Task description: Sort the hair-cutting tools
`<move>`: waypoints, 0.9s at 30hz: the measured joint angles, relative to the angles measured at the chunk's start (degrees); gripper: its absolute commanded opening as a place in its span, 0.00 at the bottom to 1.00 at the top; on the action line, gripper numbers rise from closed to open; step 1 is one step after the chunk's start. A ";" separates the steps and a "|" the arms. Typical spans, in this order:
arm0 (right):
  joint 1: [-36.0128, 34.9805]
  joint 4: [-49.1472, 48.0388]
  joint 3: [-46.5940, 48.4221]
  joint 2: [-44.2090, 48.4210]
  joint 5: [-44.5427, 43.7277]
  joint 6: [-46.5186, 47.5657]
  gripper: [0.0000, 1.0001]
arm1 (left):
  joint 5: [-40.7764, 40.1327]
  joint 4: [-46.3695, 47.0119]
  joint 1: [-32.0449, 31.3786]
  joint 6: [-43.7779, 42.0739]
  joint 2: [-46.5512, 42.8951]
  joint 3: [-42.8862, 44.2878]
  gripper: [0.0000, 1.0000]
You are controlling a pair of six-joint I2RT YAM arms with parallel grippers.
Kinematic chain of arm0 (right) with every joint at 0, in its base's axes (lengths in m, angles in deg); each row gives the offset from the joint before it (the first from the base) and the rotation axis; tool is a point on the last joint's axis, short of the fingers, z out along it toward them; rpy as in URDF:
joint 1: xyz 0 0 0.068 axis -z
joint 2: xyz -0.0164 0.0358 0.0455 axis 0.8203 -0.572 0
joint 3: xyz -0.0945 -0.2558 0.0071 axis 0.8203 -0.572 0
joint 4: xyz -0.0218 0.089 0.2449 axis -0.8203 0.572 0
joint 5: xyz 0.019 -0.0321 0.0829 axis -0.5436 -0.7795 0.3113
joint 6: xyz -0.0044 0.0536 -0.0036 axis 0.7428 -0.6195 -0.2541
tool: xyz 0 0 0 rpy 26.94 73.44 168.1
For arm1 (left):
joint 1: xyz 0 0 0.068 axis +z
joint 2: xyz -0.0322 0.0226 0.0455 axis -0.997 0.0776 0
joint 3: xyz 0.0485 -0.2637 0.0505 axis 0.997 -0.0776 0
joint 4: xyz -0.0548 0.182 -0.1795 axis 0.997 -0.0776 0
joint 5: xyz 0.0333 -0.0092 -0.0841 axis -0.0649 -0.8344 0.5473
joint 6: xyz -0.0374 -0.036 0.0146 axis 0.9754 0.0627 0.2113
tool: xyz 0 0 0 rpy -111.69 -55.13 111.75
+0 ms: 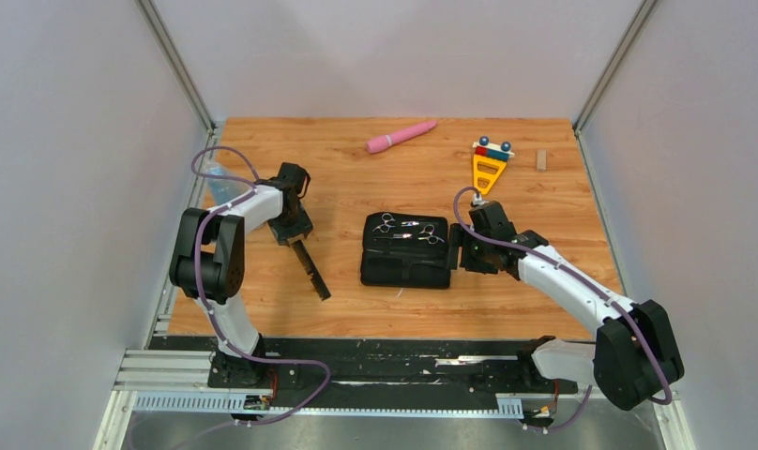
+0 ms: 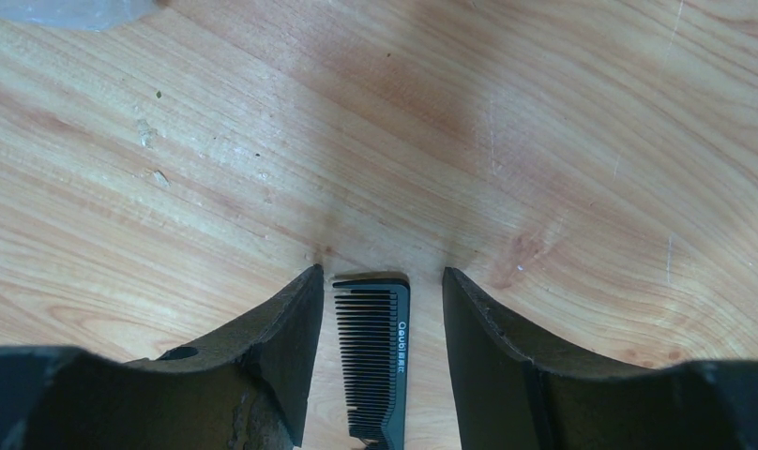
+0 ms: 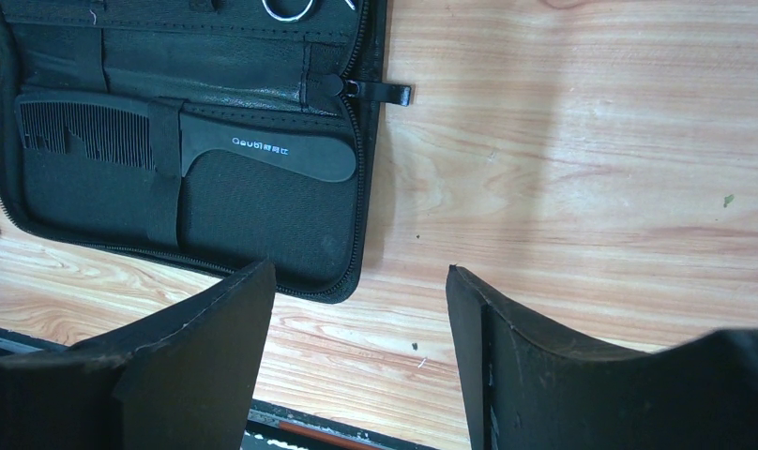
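A slim black comb [image 1: 312, 272] lies on the wooden table left of the open black zip case [image 1: 405, 267]. My left gripper [image 1: 294, 236] is open and low over the comb's far end. In the left wrist view the comb [image 2: 375, 356] lies between the fingers [image 2: 281, 337], with the gripper [image 2: 381, 272] not closed on it. Two silver scissors [image 1: 385, 223] [image 1: 432, 234] lie in the case's far half. A handled black comb [image 3: 263, 150] sits under a strap in the case [image 3: 244, 216]. My right gripper [image 1: 458, 251] [image 3: 358, 272] is open and empty by the case's right edge.
A pink wand [image 1: 401, 137] lies at the back. A yellow triangular toy [image 1: 488, 169] and a small wooden block [image 1: 541, 160] are at the back right. Clear plastic [image 1: 220, 183] lies at the left edge. White walls enclose the table.
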 measured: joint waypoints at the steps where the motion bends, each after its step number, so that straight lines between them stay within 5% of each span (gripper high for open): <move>1: 0.00 -0.02 0.00 0.00 0.00 0.00 0.69 | 0.00 0.00 0.00 0.00 0.00 0.00 0.57; 16: 0.02 -0.20 0.00 -0.57 0.04 0.00 0.69 | -0.26 -2.32 -0.72 1.36 0.46 0.76 0.53; 27: 0.11 -0.26 -0.04 -0.57 0.04 0.00 0.69 | 0.20 -2.12 -1.03 1.64 0.83 1.14 0.30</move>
